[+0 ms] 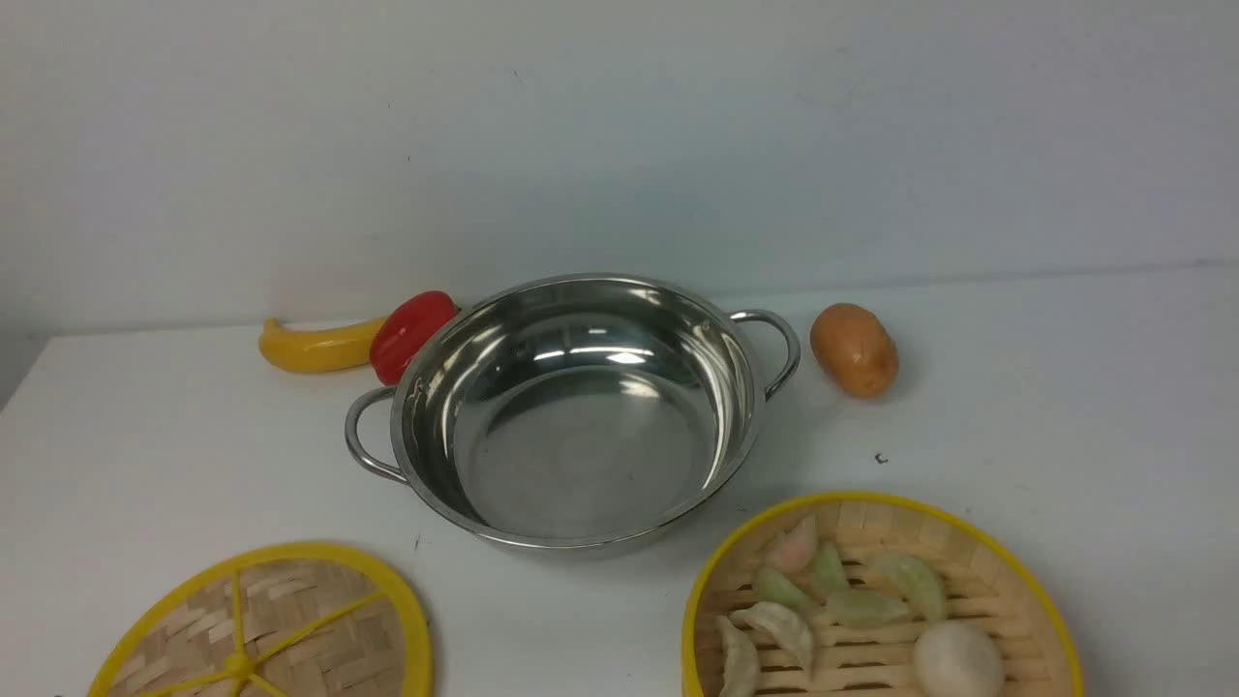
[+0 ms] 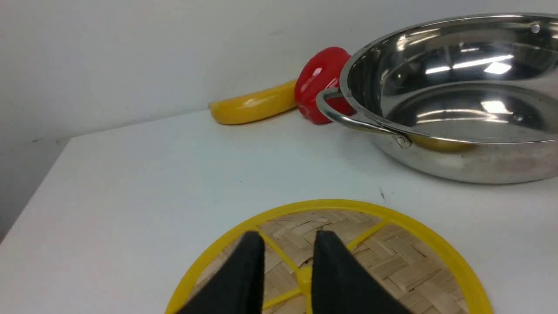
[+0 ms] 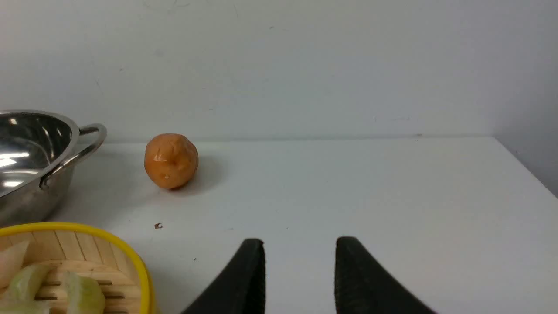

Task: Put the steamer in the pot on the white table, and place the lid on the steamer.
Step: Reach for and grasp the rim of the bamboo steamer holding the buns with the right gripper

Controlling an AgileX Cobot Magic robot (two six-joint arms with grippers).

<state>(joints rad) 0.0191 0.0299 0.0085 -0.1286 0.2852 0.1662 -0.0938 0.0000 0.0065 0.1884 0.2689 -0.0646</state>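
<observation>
The empty shiny pot [image 1: 581,465] stands mid-table on the white table [image 1: 1065,407], also in both wrist views [image 2: 457,113] [image 3: 26,144]. The woven lid [image 1: 281,629] lies flat at the near left. In the left wrist view my left gripper [image 2: 287,235] hangs open over the lid [image 2: 392,261], its two black fingers either side of the central yellow knob [image 2: 304,279]. The steamer [image 1: 852,497] with dumplings and a bun sits at the near right. My right gripper [image 3: 300,242] is open over bare table, beside the steamer's rim [image 3: 87,230]. Neither gripper shows in the front view.
A yellow banana [image 1: 310,347] and a red pepper [image 1: 411,334] lie behind the pot's left handle, against the wall. A brown potato [image 1: 854,349] sits just right of the pot's right handle. The table's left edge [image 2: 39,192] runs close to the lid.
</observation>
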